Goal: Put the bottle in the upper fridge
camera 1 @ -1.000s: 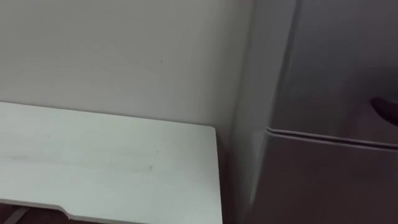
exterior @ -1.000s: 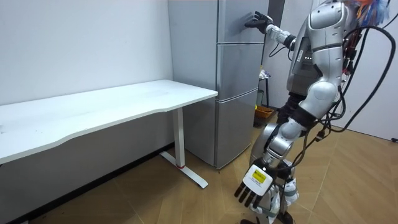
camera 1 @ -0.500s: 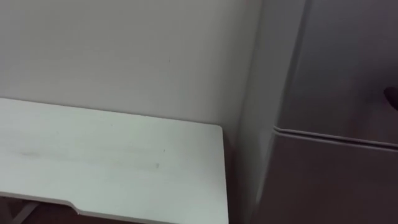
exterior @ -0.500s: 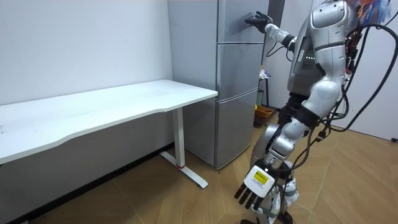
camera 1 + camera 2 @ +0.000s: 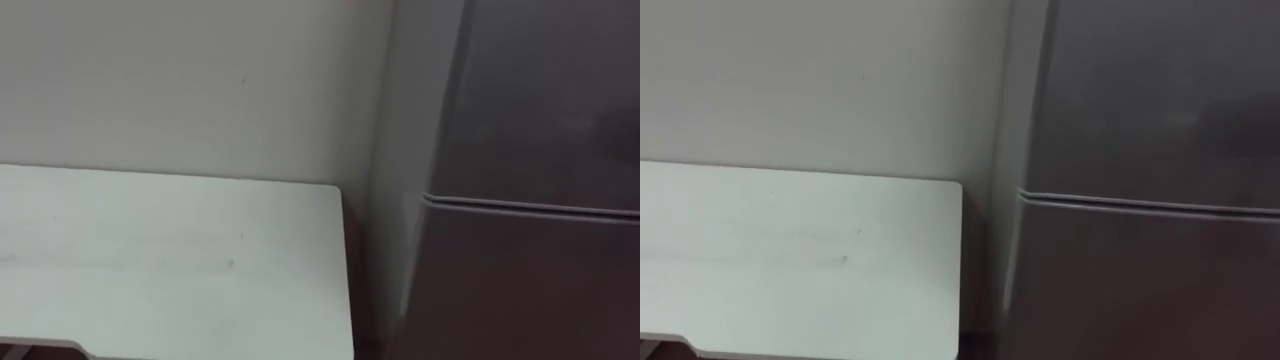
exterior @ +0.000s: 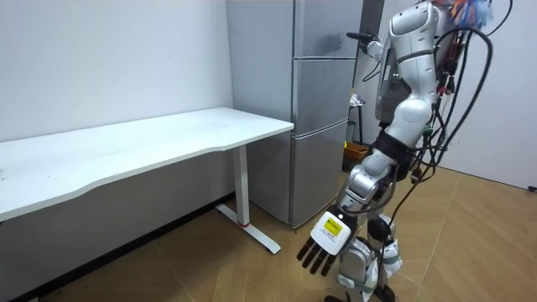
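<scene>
Grey fridge (image 6: 319, 126) stands at the right in the eye views. Its upper door (image 5: 540, 100) and lower door (image 5: 530, 290) are both shut, with a level seam between them. A white table (image 5: 170, 260) sits just beside it against a pale wall (image 5: 180, 80). In the room view the robot stands on a wooden floor (image 6: 210, 268), facing the fridge front. Its right hand (image 6: 357, 36) is up near the upper door, its grasp too small to tell. Its left hand (image 6: 323, 247) hangs low, fingers spread and empty. Where the bottle is cannot be told.
</scene>
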Available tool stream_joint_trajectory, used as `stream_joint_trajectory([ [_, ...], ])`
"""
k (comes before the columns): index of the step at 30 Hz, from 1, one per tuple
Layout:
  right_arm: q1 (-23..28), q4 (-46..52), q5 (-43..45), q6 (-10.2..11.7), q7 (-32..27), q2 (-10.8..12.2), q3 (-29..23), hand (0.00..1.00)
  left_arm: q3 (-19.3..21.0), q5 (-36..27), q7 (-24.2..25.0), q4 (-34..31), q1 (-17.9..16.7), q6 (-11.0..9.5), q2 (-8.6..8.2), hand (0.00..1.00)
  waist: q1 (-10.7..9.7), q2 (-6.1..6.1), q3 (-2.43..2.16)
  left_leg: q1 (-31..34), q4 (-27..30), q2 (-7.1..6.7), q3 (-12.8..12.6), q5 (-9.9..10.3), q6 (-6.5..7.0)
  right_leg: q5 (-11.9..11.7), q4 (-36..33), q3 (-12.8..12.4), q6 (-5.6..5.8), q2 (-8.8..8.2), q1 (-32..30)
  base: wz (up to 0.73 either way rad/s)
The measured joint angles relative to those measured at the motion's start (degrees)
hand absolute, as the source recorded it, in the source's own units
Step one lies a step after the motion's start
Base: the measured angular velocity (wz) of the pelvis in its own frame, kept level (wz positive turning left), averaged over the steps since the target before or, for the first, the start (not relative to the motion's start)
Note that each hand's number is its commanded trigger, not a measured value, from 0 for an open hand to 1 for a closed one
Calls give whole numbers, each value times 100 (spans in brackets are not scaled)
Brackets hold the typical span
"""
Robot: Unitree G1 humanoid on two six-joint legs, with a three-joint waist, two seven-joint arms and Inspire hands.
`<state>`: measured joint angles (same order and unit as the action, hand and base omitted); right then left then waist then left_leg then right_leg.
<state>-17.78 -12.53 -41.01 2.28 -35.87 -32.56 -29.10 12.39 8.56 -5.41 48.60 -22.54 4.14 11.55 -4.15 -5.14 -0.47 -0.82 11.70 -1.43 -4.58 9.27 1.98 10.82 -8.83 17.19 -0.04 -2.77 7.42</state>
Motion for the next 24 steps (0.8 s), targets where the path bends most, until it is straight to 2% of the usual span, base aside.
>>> stream_joint_trajectory([
  [2, 220, 2, -57, 73, -127, 1, -140, 0, 7, -1, -69, 0, 34, -45, 0, 0, -49, -3, 9, 1, -3, 2, -15, 7, -3, 0, 0, -3, 0, -1, -18, -2],
  [3, 369, 1, -57, 90, -225, 0, -214, 0, 28, -9, -73, 0, 60, -56, 0, 0, -51, -18, 31, 4, -2, 5, -23, 20, -4, 0, 1, -8, 0, 1, -23, -5],
  [6, 787, 0, -82, 92, -300, 1, -372, 0, 70, -9, -100, -20, 110, -65, -4, 0, -51, -3, 35, -17, 2, 14, -31, 44, -6, 4, 5, -46, 7, 1, -58, -8],
  [8, 1091, -24, -146, 92, -378, 20, -365, 0, 72, -63, -174, -14, 161, -66, -17, 0, -29, 45, 42, -47, 3, 26, -131, 86, -5, 16, 8, -146, 19, 11, -48, -21],
  [12, 1383, -128, -440, 127, -464, 73, -370, 0, 69, -176, -175, -13, 233, -69, -19, 0, -29, 126, 56, -127, -5, 54, -247, 107, 4, 18, 3, -274, 22, 17, -38, -17],
  [14, 1590, -358, -420, 311, -476, 343, -359, 0, 62, -197, -181, -17, 285, -101, -21, 0, -13, 130, 59, -129, -15, 62, -318, 116, 0, 18, 5, -311, 22, 26, -48, -11],
  [15, 1667, -389, -427, 318, -476, 439, -351, 0, 60, -232, -182, -20, 298, -114, -28, 0, -10, 124, 55, -132, -15, 66, -327, 120, -4, 20, 8, -314, 21, 27, -54, -8],
  [17, 2029, -558, -436, 318, -485, 809, -305, 0, 46, -336, -200, -12, 301, -164, -76, 0, 0, 152, 54, -168, -39, 65, -333, 128, -7, 30, 11, -347, 21, 32, -45, -5],
  [18, 2128, -605, -433, 321, -483, 910, -269, 0, 45, -341, -216, 6, 299, -165, -91, 0, 9, 165, 53, -179, -49, 62, -338, 129, -9, 31, 14, -384, 21, 35, -40, -11],
  [20, 2521, -957, -435, 324, -455, 1318, -39, 0, 70, -344, -390, 60, 305, -172, -193, 0, 72, 207, 48, -189, -80, 69, -374, 137, -18, 31, 17, -441, 19, 48, -58, -12],
  [21, 2604, -1066, -435, 321, -459, 1435, 10, 0, 70, -339, -418, 63, 330, -174, -221, 0, 91, 217, 43, -190, -82, 70, -383, 138, -19, 32, 15, -446, 18, 47, -76, -12],
  [22, 2777, -1235, -430, 320, -461, 1634, 129, 0, 65, -357, -428, 83, 323, -202, -279, 0, 130, 270, 41, -168, -84, 76, -424, 145, -21, 31, 7, -455, 15, 46, -118, -9],
  [23, 2925, -1364, -427, 324, -449, 1801, 227, 0, 56, -474, -431, 83, 311, -238, -340, 0, 134, 331, 17, -141, -84, 72, -430, 153, -12, 31, 2, -454, 16, 39, -143, -7],
  [24, 2984, -1474, -427, 324, -449, 1841, 333, 0, 40, -508, -431, 83, 306, -265, -361, 0, 131, 359, 8, -141, -89, 67, -430, 155, -8, 33, 2, -447, 19, 31, -144, -3],
])
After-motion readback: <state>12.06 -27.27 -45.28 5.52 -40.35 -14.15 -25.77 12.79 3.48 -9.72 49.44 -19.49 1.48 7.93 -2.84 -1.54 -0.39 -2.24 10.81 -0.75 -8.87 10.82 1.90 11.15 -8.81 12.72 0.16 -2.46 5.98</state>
